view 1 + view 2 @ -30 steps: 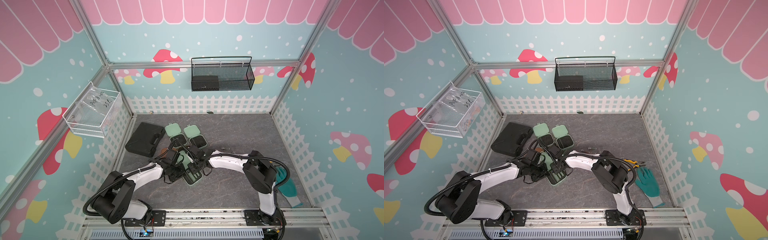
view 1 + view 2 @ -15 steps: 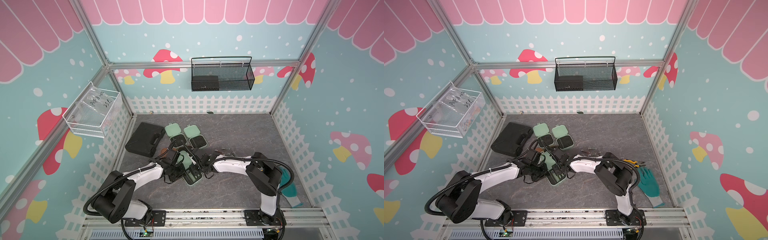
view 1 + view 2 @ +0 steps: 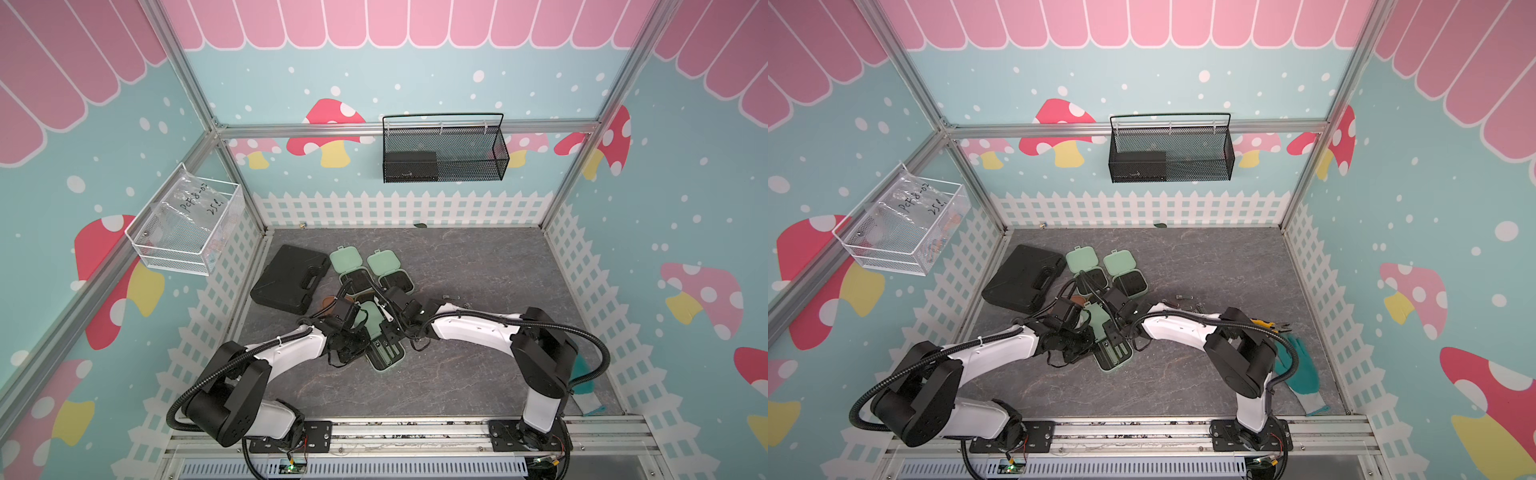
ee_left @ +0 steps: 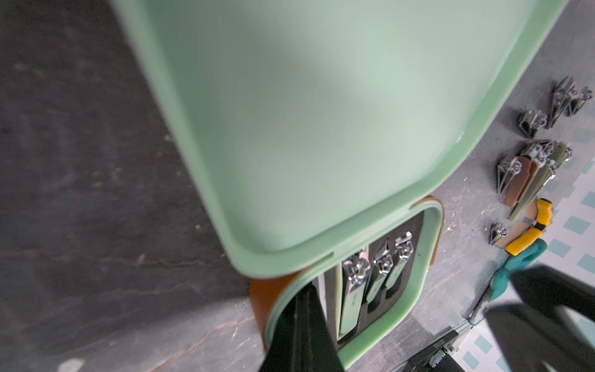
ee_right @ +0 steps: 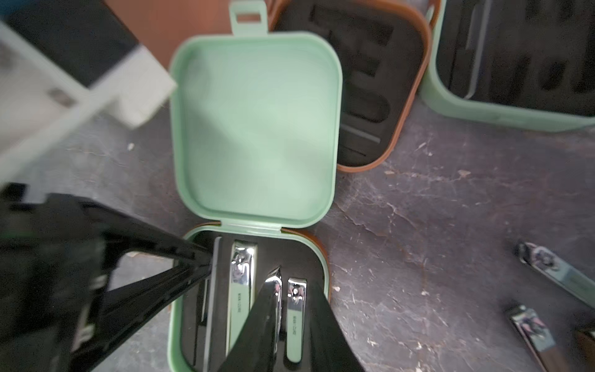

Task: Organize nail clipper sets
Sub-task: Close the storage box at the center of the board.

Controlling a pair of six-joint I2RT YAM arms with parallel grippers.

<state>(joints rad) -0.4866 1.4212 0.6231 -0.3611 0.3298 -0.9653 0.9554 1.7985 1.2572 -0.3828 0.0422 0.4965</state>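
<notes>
In both top views I see the open mint case [image 3: 372, 322] left of the desk's [image 3: 478, 266] middle. A bag [image 3: 189, 208] reads "8-02".

Left wrist: three clippers [image 4: 373, 280] sit slotted inside.

Right wrist: my left gripper [image 5: 207, 261] is clenched at the insert's edge. My right gripper [image 5: 294, 280] is released, straddling a small clipper [image 5: 293, 328] whose print is unreadable.

A large black handled case [image 3: 291, 279] lies by the surface's [image 3: 478, 266] left edge. A teal glove [image 3: 1298, 365] and yellow-handled pliers [image 3: 1263, 323] lie near its right edge.
</notes>
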